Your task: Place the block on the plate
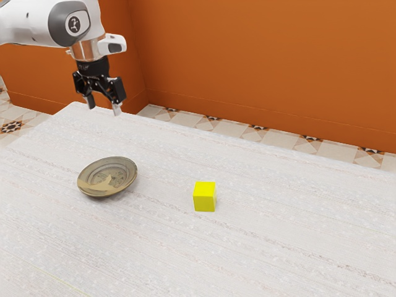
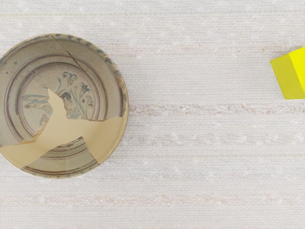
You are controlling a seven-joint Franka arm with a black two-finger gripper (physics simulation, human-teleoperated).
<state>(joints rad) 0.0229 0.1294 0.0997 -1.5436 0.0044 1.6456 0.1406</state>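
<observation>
High up at the exterior view's left, on the far side, a black gripper (image 1: 103, 108), fingers well apart and nothing between them. Below and nearer, a shallow, patterned plate (image 1: 106, 176), bare, with a plain pale patch across its decoration. Farther out, toward the exterior view's right, a yellow block (image 1: 204, 197) resting flat on the pale table (image 1: 278, 247), well apart from both plate and gripper. Past the far edge, floor tiles (image 1: 213, 124) and an orange wall (image 1: 266, 62).

By its looks, probably light and stiff, unlikely to give under a pinch, perhaps a little slippery on smooth faces. Best taken by two opposite upright faces, about halfway down, to avoid any twist. Likely more fragile: the plate, so best met with a gentle lowering, clear of the rim.

For the grasp, needs a move nearer and toward the exterior view's right, then down, with some turning to match the block's faces.
</observation>
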